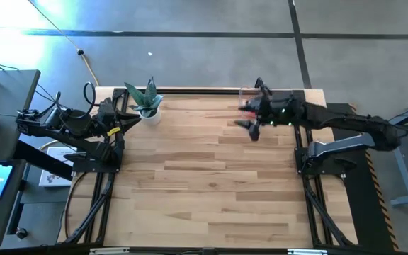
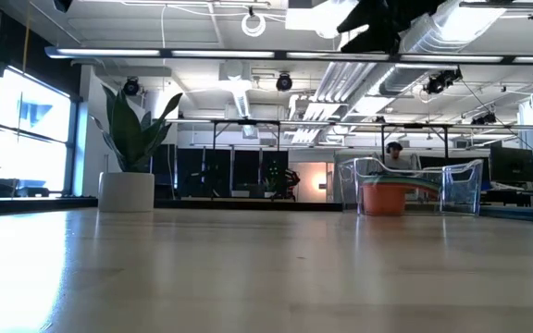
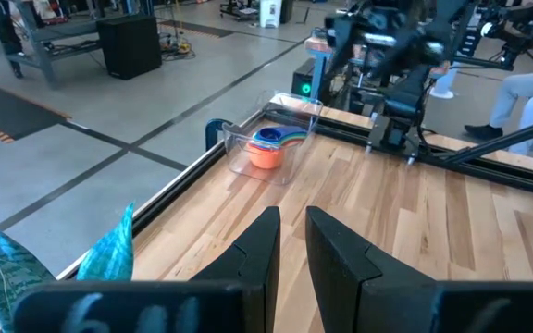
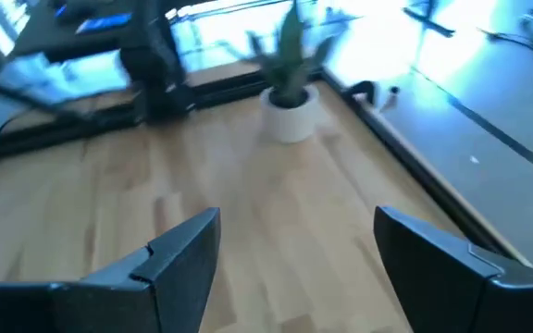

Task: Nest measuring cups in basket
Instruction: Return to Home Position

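The clear basket [image 3: 248,139] stands on its floor near the table's far edge, right of the middle. In it sit the measuring cups [image 3: 266,153], nested in the orange one [image 2: 384,199] with their coloured handles fanned out. My right gripper [image 4: 294,250] is open wide with nothing between its fingers. It hangs high over the table just on the near side of the basket [image 1: 245,95] and points toward the left. My left gripper [image 3: 291,245] waits at the table's far left, its fingers a narrow gap apart around nothing.
A white pot with a green plant [image 1: 147,106] stands at the far edge, left of the middle. The wooden tabletop [image 1: 204,184] lies bare between the arms. A person [image 2: 394,153] sits in the room behind the basket.
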### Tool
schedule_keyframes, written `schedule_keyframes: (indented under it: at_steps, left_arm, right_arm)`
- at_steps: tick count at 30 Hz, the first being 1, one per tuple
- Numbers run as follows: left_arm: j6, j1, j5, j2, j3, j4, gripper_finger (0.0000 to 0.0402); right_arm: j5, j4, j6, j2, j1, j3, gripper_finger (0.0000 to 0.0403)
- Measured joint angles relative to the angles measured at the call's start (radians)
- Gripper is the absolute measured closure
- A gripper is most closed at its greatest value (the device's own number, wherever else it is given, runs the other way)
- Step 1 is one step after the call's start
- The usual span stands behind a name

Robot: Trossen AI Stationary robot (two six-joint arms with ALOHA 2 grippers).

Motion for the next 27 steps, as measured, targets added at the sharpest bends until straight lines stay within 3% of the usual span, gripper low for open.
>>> schedule_keyframes:
  at_steps: [4, 7, 15, 27]
  left_arm:
    - [0.000, 0.000, 0.000, 0.000, 0.000, 0.000, 0.0355]
    - [0.000, 0.000, 0.000, 0.000, 0.000, 0.000, 0.0355]
    - [0.000, 0.000, 0.000, 0.000, 0.000, 0.000, 0.0355]
    - [0.000, 0.000, 0.000, 0.000, 0.000, 0.000, 0.0355]
  right_arm:
    - [0.016, 0.005, -0.050, 0.044, 0.078, -0.001, 0.0126]
    - [-0.030, 0.074, -0.036, 0.032, 0.077, -0.049, 0.0126]
    - [-0.074, 0.567, 0.155, -0.252, 0.024, -0.509, 0.0126]
    - [-0.026, 0.576, 0.072, -0.619, 0.055, -0.790, 0.0126]
